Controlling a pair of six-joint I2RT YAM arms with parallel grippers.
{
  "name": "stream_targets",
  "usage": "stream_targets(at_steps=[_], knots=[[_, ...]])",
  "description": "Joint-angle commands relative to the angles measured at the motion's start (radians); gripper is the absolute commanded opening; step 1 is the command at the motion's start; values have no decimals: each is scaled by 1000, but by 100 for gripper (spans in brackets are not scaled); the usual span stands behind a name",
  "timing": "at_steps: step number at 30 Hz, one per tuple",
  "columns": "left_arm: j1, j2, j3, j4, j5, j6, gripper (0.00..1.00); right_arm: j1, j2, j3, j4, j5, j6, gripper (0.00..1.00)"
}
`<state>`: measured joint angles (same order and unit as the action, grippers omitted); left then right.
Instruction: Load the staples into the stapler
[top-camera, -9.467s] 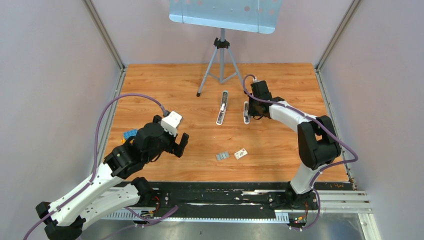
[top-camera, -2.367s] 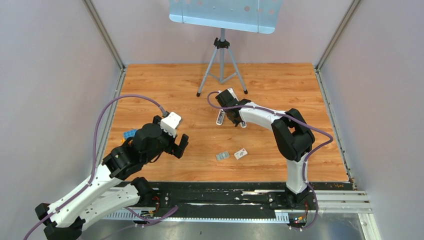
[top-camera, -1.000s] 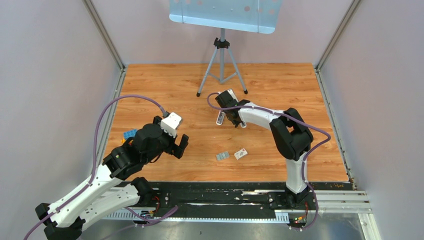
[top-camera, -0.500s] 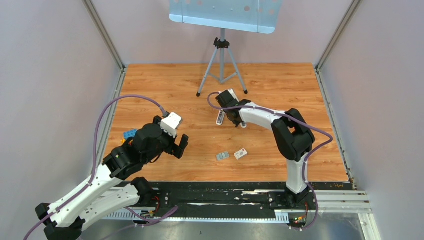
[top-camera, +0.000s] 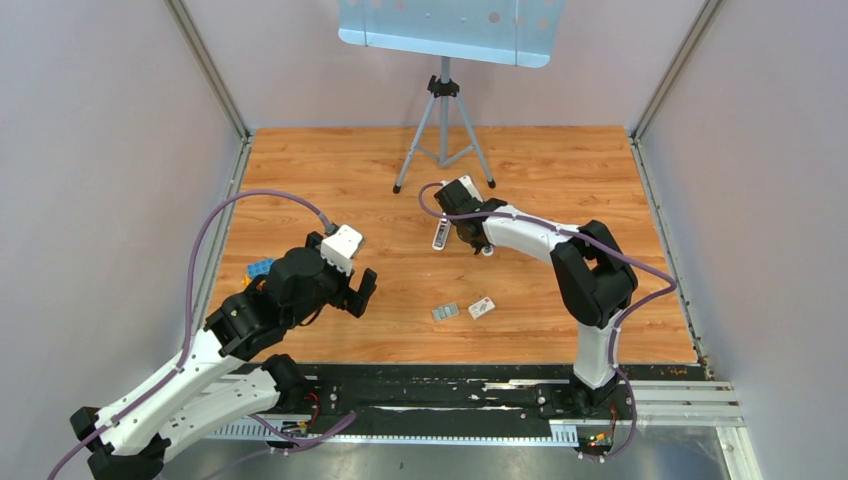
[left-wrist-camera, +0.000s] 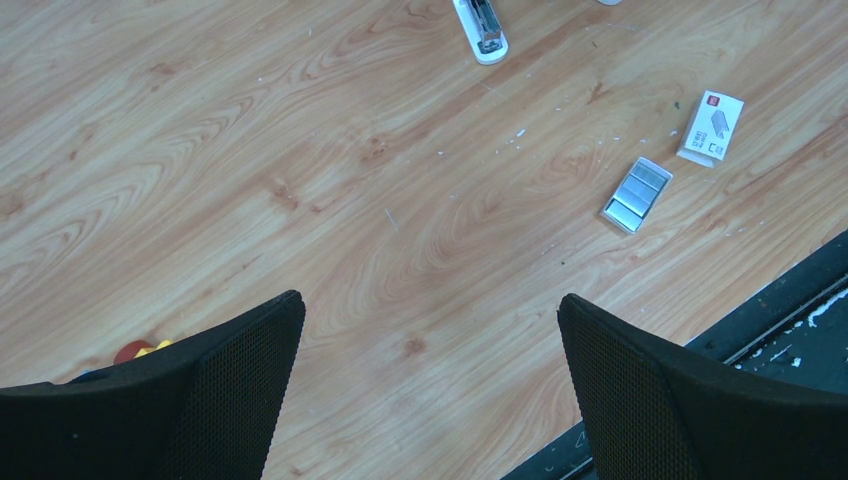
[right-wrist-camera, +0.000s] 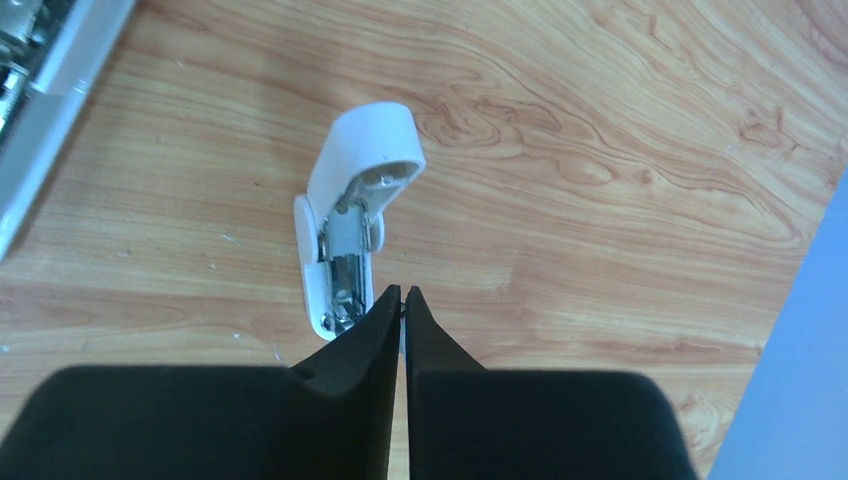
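Note:
The stapler lies as two long pieces side by side: a grey-and-white one (top-camera: 439, 236) (left-wrist-camera: 481, 25) (right-wrist-camera: 40, 70) and a white one with a bare metal channel and a raised cap (right-wrist-camera: 352, 225), mostly hidden under the arm from above. My right gripper (top-camera: 466, 228) (right-wrist-camera: 402, 296) is shut, its tips against the right edge of the white piece's near end. The staples (top-camera: 446, 312) (left-wrist-camera: 637, 194) lie flat on the wood near the front, with nothing holding them. My left gripper (top-camera: 358, 292) (left-wrist-camera: 430, 350) hangs open over bare wood, left of the staples.
A small white carton (top-camera: 482, 308) (left-wrist-camera: 711, 126) lies just right of the staples. A tripod (top-camera: 443, 130) carrying a blue panel stands at the back. Coloured blocks (top-camera: 260, 268) sit beside the left arm. A black rail (top-camera: 450, 385) runs along the front edge.
Since the earliest frame my right gripper has come left from the far side of the white piece to its near end. In the last second the whole right arm drifted slightly right. The left arm is still.

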<state>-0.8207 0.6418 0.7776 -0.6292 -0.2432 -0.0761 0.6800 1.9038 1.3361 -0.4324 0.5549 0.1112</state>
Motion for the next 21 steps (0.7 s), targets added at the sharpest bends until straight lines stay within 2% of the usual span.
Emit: stream_targets(at_steps=[1, 11, 21], knots=[[-3, -14, -8, 19, 7, 13, 100, 0, -51, -38, -67, 70, 12, 6], [-3, -24, -9, 22, 15, 13, 100, -49, -9, -88, -233, 143, 108, 7], [-3, -24, -9, 22, 21, 15, 100, -75, -79, -102, -223, 11, 125, 14]])
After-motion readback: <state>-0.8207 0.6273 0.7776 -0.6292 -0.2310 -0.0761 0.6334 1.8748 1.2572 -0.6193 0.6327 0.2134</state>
